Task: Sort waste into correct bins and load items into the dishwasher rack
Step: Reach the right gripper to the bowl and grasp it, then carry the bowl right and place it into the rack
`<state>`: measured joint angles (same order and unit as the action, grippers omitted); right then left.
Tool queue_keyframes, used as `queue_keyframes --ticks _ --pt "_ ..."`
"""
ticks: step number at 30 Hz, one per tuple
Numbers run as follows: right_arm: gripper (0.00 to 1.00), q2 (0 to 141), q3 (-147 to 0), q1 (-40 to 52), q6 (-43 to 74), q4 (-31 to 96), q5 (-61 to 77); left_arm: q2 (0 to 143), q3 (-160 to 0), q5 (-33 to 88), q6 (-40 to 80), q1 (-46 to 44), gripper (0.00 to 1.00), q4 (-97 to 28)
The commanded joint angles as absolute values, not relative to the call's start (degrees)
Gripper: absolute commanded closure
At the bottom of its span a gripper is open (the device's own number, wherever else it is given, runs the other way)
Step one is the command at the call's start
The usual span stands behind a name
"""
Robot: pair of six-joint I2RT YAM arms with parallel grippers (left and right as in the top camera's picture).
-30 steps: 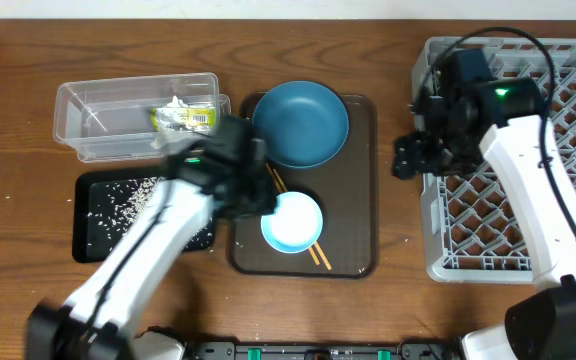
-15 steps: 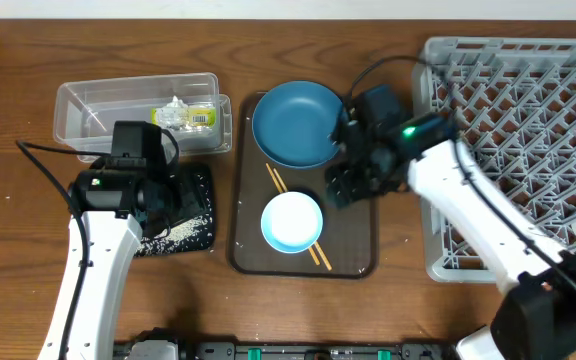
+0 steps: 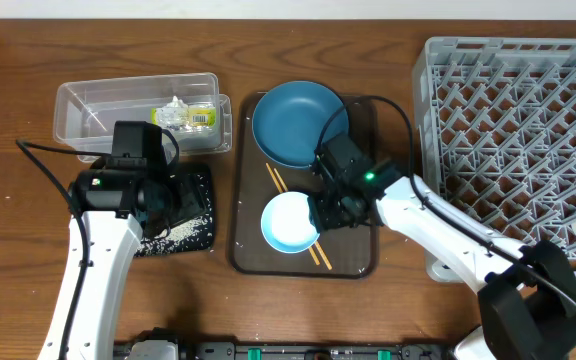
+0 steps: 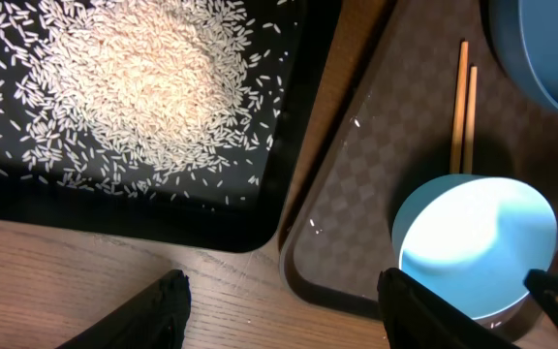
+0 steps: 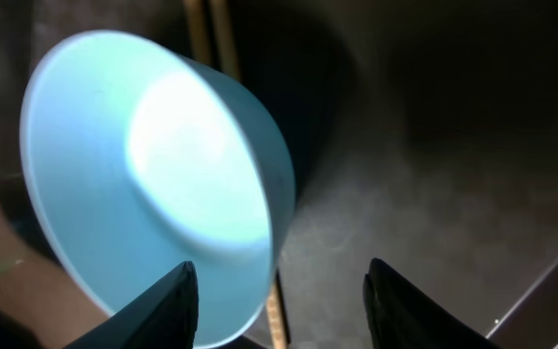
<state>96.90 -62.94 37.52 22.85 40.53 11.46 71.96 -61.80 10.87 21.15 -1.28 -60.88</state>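
Note:
The light blue bowl sits on the brown serving tray, partly over the wooden chopsticks. My right gripper is open and straddles the bowl's right rim, one finger over the bowl, the other over the tray. The dark blue plate lies behind it. My left gripper is open and empty above the black tray's near corner, where rice is heaped. The clear tub holds the wrapper and tissue.
The grey dishwasher rack fills the right side of the table, close to the serving tray's right edge. The right arm reaches from the front right across the tray. The left arm stands over the black tray's left half.
The right arm swung from the rack's left edge across to the bowl, its jaws narrowing. The left arm drew back from the serving tray to the black tray, then held still.

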Motion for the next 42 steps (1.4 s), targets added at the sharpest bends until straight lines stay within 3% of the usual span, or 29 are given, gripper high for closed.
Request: queue_keyframes --ticks 1,16,27,34,42 --pt "0.50 97.23 -60.95 38.33 27.46 39.00 8.80 72.25 -62.85 9.98 20.62 -1.04 0.35 -61.06" --pt "0.99 97.47 -58.57 38.24 30.17 35.31 8.80 72.25 -62.85 9.98 20.62 -1.04 0.35 -61.47" --pt "0.99 89.49 -66.30 29.34 21.63 42.09 5.48 72.25 -62.85 9.98 20.62 -1.04 0.35 -61.45" --pt "0.99 80.68 -69.56 18.33 15.66 41.17 -14.98 72.25 -62.85 9.98 20.62 -1.04 0.35 -61.43" --pt "0.99 79.09 -69.58 4.05 3.31 26.09 -38.28 72.25 -62.85 9.98 20.64 -1.04 0.34 -61.19"
